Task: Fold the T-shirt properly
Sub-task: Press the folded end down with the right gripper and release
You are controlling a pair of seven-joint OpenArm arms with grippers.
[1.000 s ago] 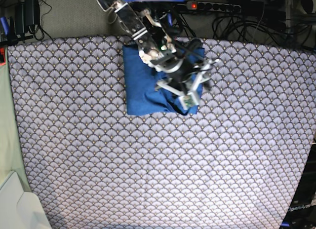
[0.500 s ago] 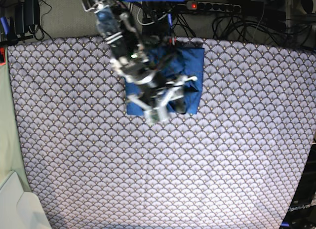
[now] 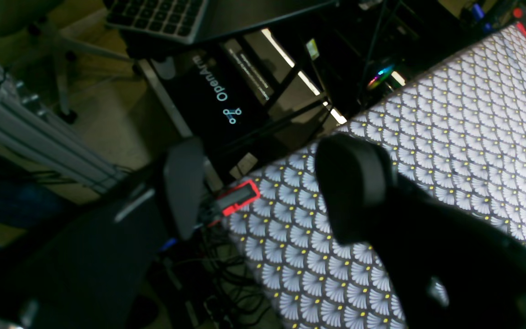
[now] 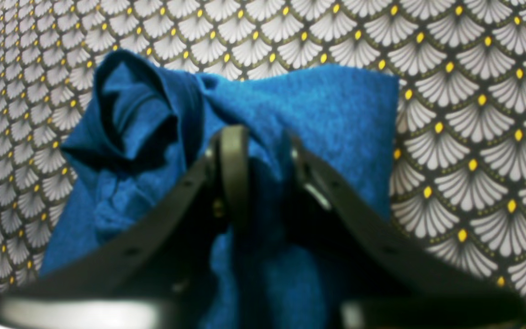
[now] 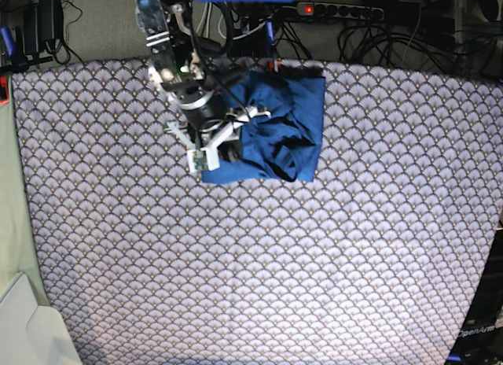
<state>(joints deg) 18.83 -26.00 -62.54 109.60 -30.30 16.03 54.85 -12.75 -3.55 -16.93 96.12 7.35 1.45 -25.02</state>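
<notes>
The blue T-shirt (image 5: 279,133) lies as a rumpled, roughly square bundle at the far middle of the scallop-patterned cloth (image 5: 314,263). My right gripper (image 5: 225,147) is over the bundle's left edge. In the right wrist view its fingers (image 4: 234,151) stand close together, and the right gripper (image 4: 265,139) is closing above the T-shirt (image 4: 336,109); a loose fold stands up at the left. My left gripper (image 3: 267,183) hangs open at the corner of the patterned cloth (image 3: 450,137), with nothing between its fingers. The left arm does not show in the base view.
A power strip (image 5: 330,9) and cables run behind the table's far edge. A white box (image 5: 23,326) sits at the near left corner. Beside the table in the left wrist view stand a black OpenArm case (image 3: 217,91) and a red clamp (image 3: 238,196).
My right arm has swung left across the T-shirt, from its right side to its left edge, and its jaws are closing above the fabric. The shirt lies as it did before.
</notes>
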